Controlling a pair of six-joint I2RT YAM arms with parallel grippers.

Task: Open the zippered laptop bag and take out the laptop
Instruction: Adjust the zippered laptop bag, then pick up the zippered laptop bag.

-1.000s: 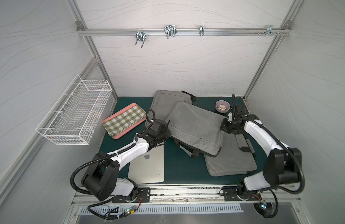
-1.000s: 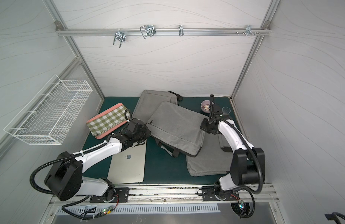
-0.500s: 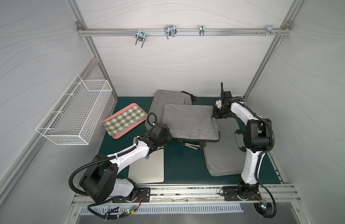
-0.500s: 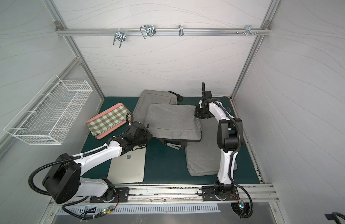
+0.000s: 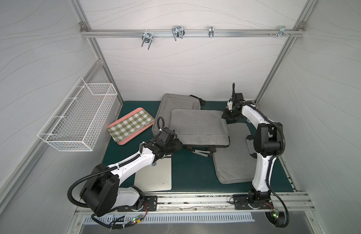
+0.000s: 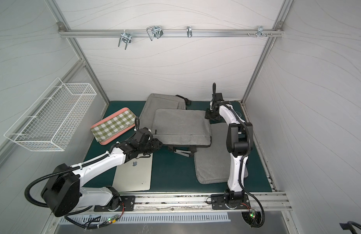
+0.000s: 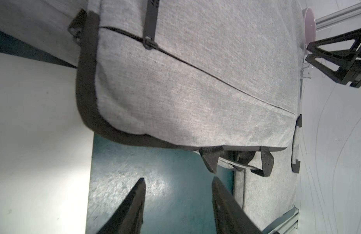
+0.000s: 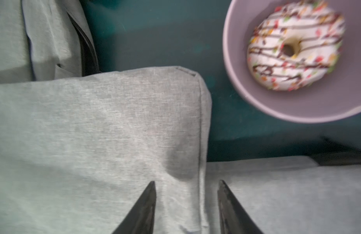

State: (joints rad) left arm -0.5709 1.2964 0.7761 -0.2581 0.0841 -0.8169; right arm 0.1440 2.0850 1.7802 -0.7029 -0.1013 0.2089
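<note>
The grey laptop bag (image 5: 198, 126) (image 6: 180, 126) lies flat mid-mat, its black handles toward the front. A front-pocket zipper pull (image 7: 148, 43) shows in the left wrist view. The silver laptop (image 5: 155, 176) (image 6: 135, 174) rests on the mat at the front left, outside any bag and partly under my left arm. My left gripper (image 5: 178, 145) (image 7: 178, 180) is open over bare mat just off the bag's front left corner. My right gripper (image 5: 226, 116) (image 8: 187, 182) is open at the bag's far right corner, straddling its seam without pinching it.
A second grey bag (image 5: 179, 101) lies behind the middle one, and a third (image 5: 234, 162) in front at the right. A checked tray (image 5: 131, 125) sits at the left. A wire basket (image 5: 78, 117) hangs on the left wall. A purple bowl (image 8: 277, 105) with a donut (image 8: 293, 50) is by the right gripper.
Both grippers have opened and let go of the bag. The bag, held slanted a second ago, was turned square and now lies flat. The right arm swung toward the back corner.
</note>
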